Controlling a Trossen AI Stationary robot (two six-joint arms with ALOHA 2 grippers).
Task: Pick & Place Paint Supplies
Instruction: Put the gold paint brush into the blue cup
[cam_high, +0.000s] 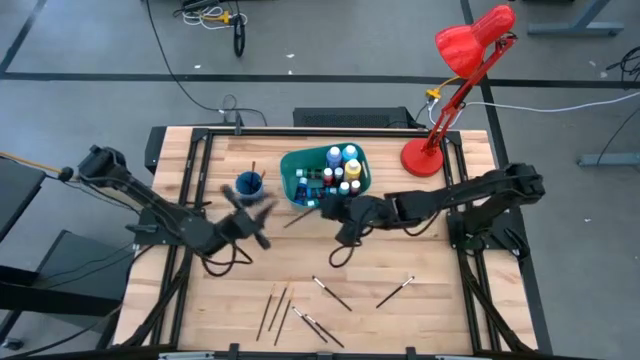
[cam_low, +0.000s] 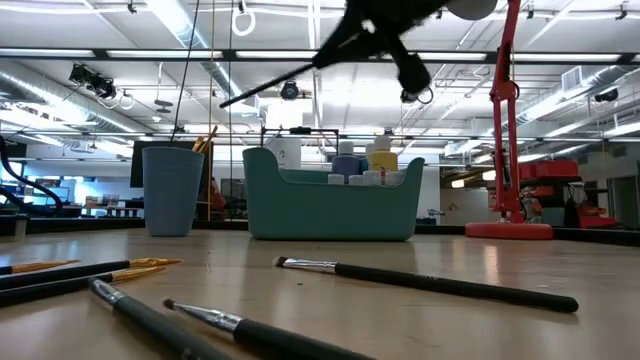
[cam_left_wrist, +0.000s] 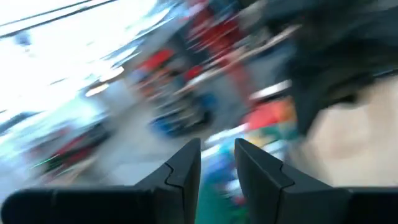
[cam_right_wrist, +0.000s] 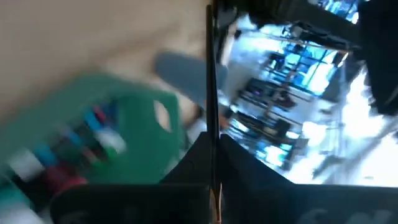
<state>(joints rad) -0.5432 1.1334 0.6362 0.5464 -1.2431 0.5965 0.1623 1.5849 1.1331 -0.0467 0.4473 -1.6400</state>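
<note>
**Brush pinched, bin close by**

Right now my right gripper (cam_right_wrist: 211, 165) is clamped on a thin dark brush (cam_right_wrist: 211, 74), the fingers pressed together with the handle standing out between them. In the overhead picture that gripper (cam_high: 325, 208) sits at centre frame, just beside the lower right wall of the teal bin (cam_high: 292, 172). A brush like this is light and stiff but narrow and smooth, so I judge it could swivel in a two-finger pinch; a hold near the middle of the handle, away from the bristles, seems safest.

My left gripper (cam_high: 250, 213) hangs left of centre, below the small blue cup (cam_high: 249, 185); its fingers (cam_left_wrist: 186, 168) stand a little apart with nothing visibly between them.

Nearest the lower edge of the table (cam_high: 450, 300) several more brushes (cam_high: 330, 293) lie flat and scattered, well apart from both arms, with bare wood around them. Lying flat, they will probably be awkward to get under.

Farther up, the bin holds the paint bottles (cam_high: 340, 165), packed tight. The red lamp (cam_high: 425, 155) stands at the upper right, near my right arm's path, so I'd keep swings low and short.
</note>
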